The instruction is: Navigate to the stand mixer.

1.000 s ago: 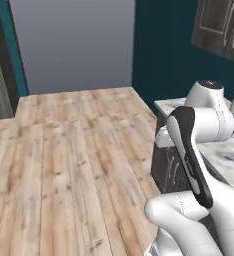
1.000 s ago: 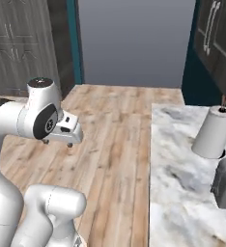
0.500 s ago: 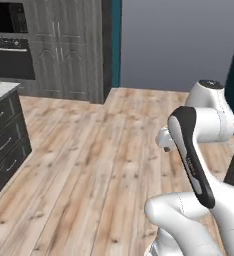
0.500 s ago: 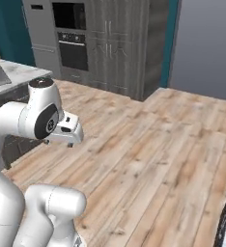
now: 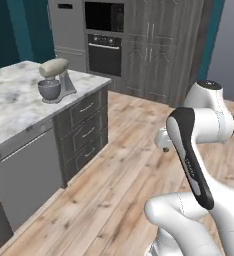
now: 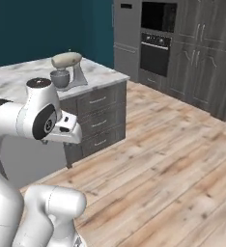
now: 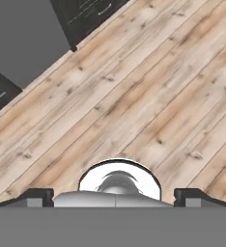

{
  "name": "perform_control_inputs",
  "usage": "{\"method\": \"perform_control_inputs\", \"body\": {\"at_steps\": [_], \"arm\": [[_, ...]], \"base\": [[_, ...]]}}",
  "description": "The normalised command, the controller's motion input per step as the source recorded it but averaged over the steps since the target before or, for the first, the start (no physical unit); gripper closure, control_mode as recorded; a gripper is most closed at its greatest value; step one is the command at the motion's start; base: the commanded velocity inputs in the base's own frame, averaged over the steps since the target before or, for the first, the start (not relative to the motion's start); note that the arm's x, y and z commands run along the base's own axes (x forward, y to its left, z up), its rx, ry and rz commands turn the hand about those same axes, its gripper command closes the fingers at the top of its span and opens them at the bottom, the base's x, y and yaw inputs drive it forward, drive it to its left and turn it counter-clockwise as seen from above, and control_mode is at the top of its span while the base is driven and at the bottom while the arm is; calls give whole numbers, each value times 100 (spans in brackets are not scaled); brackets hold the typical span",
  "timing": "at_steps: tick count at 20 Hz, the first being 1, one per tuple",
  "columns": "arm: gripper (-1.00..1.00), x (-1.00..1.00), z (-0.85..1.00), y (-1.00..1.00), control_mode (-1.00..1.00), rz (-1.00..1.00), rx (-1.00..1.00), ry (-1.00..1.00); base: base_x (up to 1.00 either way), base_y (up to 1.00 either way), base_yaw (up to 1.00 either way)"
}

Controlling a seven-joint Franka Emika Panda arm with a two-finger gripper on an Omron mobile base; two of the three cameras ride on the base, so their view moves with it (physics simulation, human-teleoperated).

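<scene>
On the marble counter (image 5: 14, 100), near its far corner, we have the mixer (image 5: 55, 80): tan head, grey bowl under it, upright, facing left in the left base view. Right base view puts the mixer (image 6: 68, 70) just past our arm's wrist joint, on the same counter (image 6: 18, 79). Below it sit dark drawers (image 5: 86, 130) and a flat grey panel (image 5: 24, 175). Behind, on the far wall, a black oven (image 5: 105, 52) is set into grey cabinets (image 5: 161, 47). Between us and the counter is wood floor (image 5: 104, 200). Our gripper (image 7: 115, 195) points down at the floor (image 7: 134, 96); fingertips (image 7: 35, 197) sit far apart at the frame's bottom corners, so jaws wide, nothing between them.
</scene>
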Motion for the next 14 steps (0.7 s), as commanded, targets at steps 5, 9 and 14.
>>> {"method": "perform_control_inputs", "body": {"at_steps": [5,9,14], "arm": [[-100,0,0,0,100,0,0,0],[-100,0,0,0,100,0,0,0],[-100,0,0,0,100,0,0,0]], "base": [[100,4,42],[100,0,39],[100,-5,37]]}}
